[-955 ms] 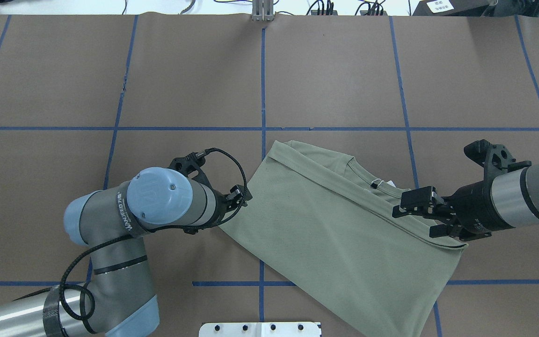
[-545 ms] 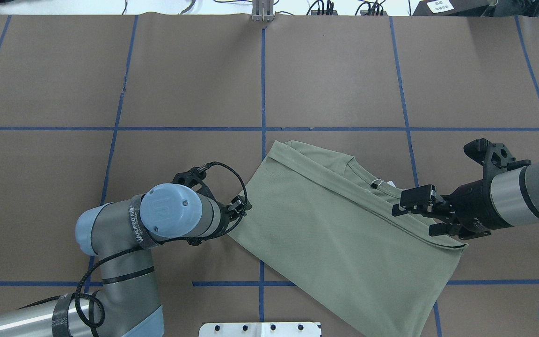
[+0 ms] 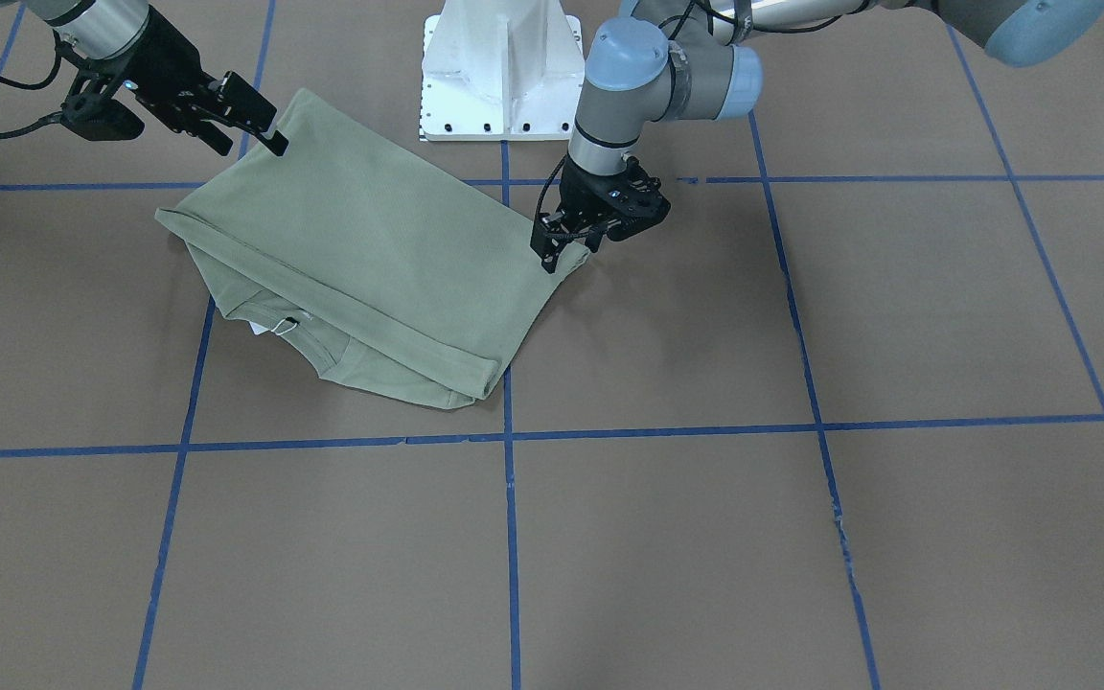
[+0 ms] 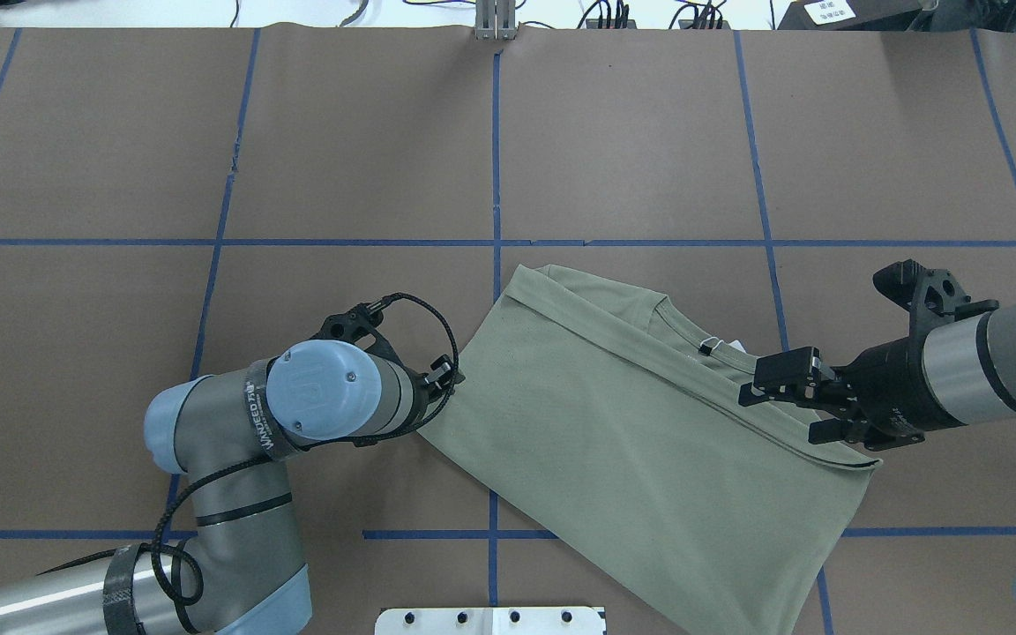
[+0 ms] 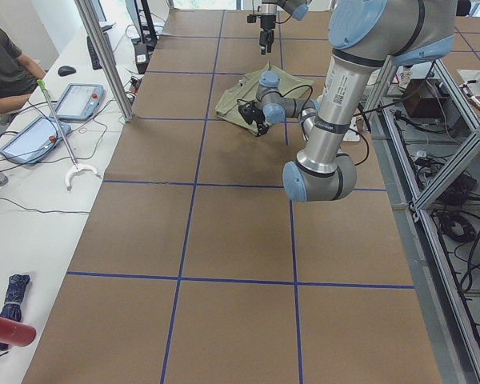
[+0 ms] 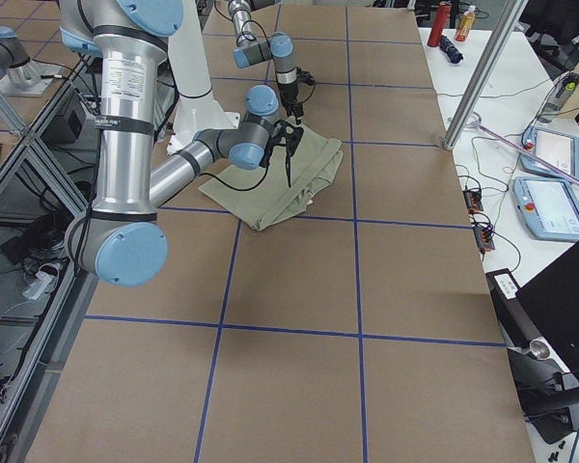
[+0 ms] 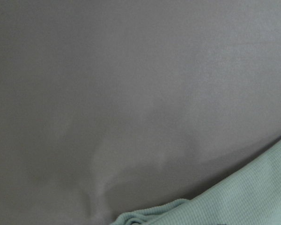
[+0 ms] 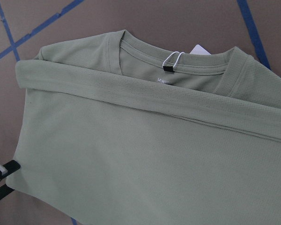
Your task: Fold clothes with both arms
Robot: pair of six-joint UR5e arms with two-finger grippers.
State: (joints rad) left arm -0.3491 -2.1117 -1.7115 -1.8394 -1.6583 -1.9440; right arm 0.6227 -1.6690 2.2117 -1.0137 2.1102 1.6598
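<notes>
Step in hand: taking holds for the next fold. Black two-finger left gripper (image 4: pixel 446 375), mid-left in the overhead view, touches the left corner of the sage-green knit shirt (image 4: pixel 631 441) (grip cannot be told). The shirt lies part-folded, centre-right. Black right gripper (image 4: pixel 777 414), mid-right, hangs spread and empty over the shoulder edge. Next: pinch with the left.

Brown table (image 4: pixel 649 132), blue tape (image 4: pixel 496 176), white pedestal (image 3: pixel 504 67)
</notes>
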